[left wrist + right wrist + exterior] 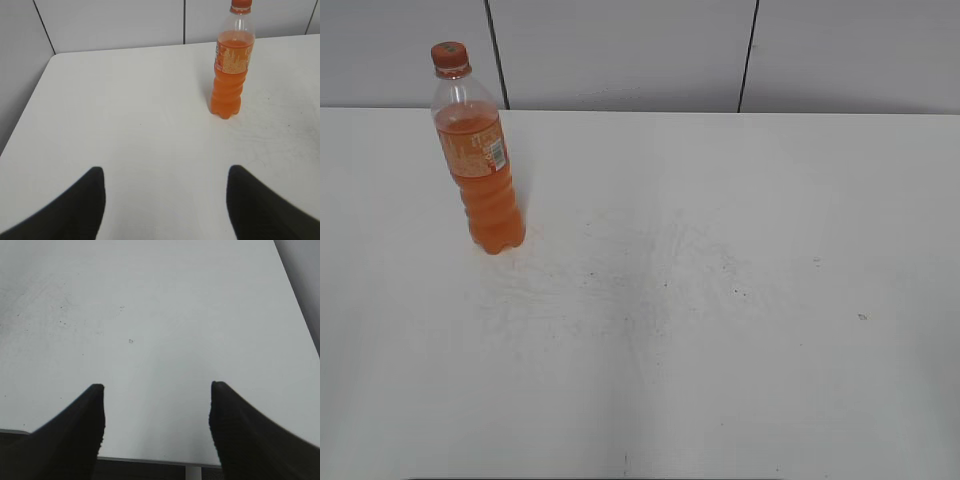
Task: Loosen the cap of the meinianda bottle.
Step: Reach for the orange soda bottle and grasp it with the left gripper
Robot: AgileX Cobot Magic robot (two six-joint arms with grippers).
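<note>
Both your jaws stand apart, empty. The tall clear plastic bottle of orange drink (481, 150), upright near the white tabletop's (720, 300) far left corner, could topple if you twist its small orange ribbed cap (450, 56) unbraced.

White table (740, 380) w/ meinianda bottle (480, 170) upright

You see the meinianda bottle (481, 160) standing upright on the desk (720, 300), at its far left part, near the back edge. The cap (450, 56) sits on top of it. Behind the desk is a wall (620, 50). From the left hand (165, 192), the bottle is ahead and to the right, well apart.
</note>
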